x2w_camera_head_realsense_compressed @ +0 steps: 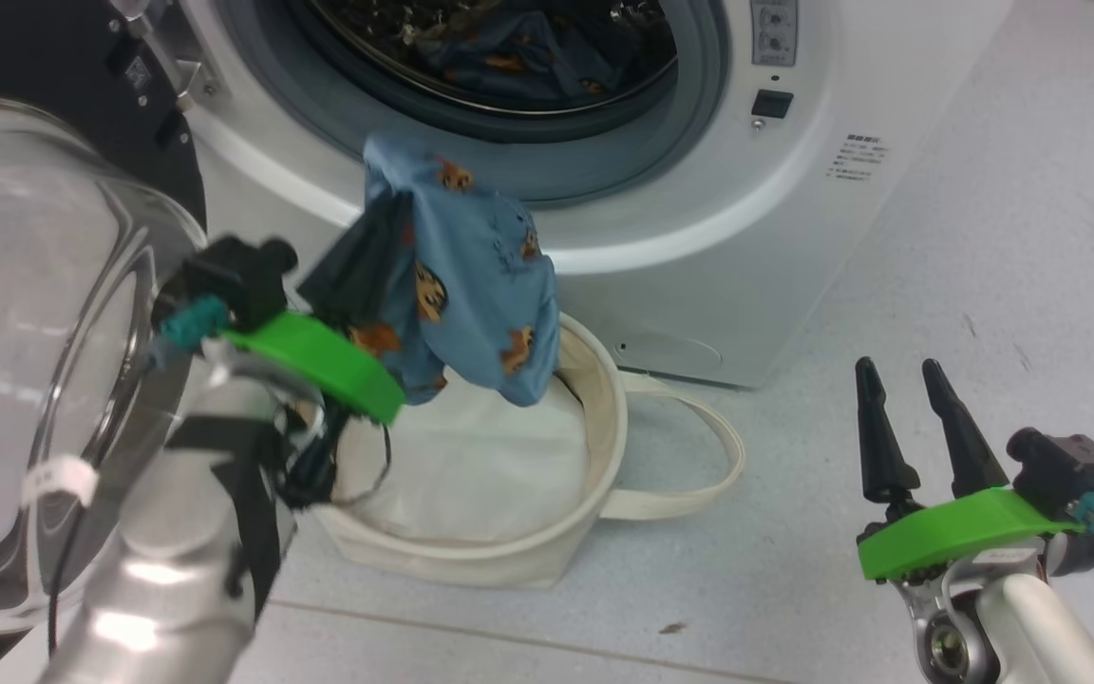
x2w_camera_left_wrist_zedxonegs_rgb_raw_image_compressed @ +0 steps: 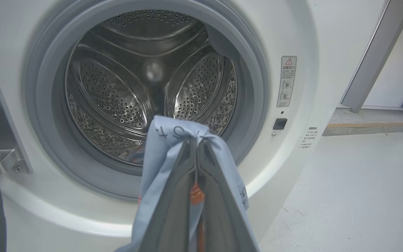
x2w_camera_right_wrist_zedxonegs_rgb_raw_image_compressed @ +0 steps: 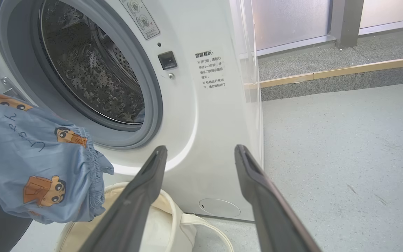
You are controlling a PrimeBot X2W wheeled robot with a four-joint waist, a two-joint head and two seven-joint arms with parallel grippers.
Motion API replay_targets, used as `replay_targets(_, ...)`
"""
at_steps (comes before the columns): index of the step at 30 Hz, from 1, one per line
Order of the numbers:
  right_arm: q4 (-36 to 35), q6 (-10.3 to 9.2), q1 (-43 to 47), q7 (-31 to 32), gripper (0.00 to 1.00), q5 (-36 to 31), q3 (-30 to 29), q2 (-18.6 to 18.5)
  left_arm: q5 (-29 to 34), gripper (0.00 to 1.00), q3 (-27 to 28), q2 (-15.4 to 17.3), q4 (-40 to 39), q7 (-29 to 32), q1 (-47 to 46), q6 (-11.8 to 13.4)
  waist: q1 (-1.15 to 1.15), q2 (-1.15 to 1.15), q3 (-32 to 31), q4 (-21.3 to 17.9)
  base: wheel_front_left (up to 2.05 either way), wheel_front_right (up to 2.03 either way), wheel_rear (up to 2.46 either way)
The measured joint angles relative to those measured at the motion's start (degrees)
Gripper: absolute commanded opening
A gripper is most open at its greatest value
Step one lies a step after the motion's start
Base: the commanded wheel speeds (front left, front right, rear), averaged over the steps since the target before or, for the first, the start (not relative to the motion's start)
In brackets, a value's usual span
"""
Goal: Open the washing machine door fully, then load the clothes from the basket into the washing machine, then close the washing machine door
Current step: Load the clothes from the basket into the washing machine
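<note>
The washing machine (x2w_camera_head_realsense_compressed: 718, 247) stands with its door (x2w_camera_head_realsense_compressed: 25, 342) swung open at the left. My left gripper (x2w_camera_head_realsense_compressed: 386, 204) is shut on a light blue garment (x2w_camera_head_realsense_compressed: 471, 285) with orange cartoon figures, which hangs above the cream basket (x2w_camera_head_realsense_compressed: 594, 513) in front of the drum opening. In the left wrist view the closed fingers (x2w_camera_left_wrist_zedxonegs_rgb_raw_image_compressed: 173, 196) pinch the blue cloth (x2w_camera_left_wrist_zedxonegs_rgb_raw_image_compressed: 166, 140) just before the steel drum (x2w_camera_left_wrist_zedxonegs_rgb_raw_image_compressed: 145, 77). Another blue garment (x2w_camera_head_realsense_compressed: 518, 57) lies inside the drum. My right gripper (x2w_camera_head_realsense_compressed: 903, 375) is open with nothing between its fingers, low at the right over the floor; the right wrist view shows the hanging garment (x2w_camera_right_wrist_zedxonegs_rgb_raw_image_compressed: 30, 157) at its left.
White padding (x2w_camera_head_realsense_compressed: 480, 465) lines the basket, and one loop handle (x2w_camera_head_realsense_compressed: 699, 475) lies on the floor to its right. Grey floor (x2w_camera_head_realsense_compressed: 984, 285) stretches to the right of the machine. A raised step (x2w_camera_right_wrist_zedxonegs_rgb_raw_image_compressed: 327, 73) runs behind it.
</note>
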Motion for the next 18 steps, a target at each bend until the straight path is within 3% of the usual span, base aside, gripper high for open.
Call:
replay_targets(14, -3.6, 0.00, -0.9, 0.0, 1.00, -0.6, 0.7, 1.6, 0.9, 0.00, -1.1, 0.1, 16.9, -0.3, -20.5, -0.1, 0.01, 0.00, 7.8, -3.6, 0.00, 0.00, 0.00)
replay_targets(18, -5.8, 0.00, -3.1, 0.0, 1.00, -1.4, 1.9, 2.9, 0.9, 0.00, -2.0, 1.0, 21.2, -0.3, -30.8, -0.1, 0.01, -0.01, 12.1, -5.6, 0.00, 0.00, 0.00)
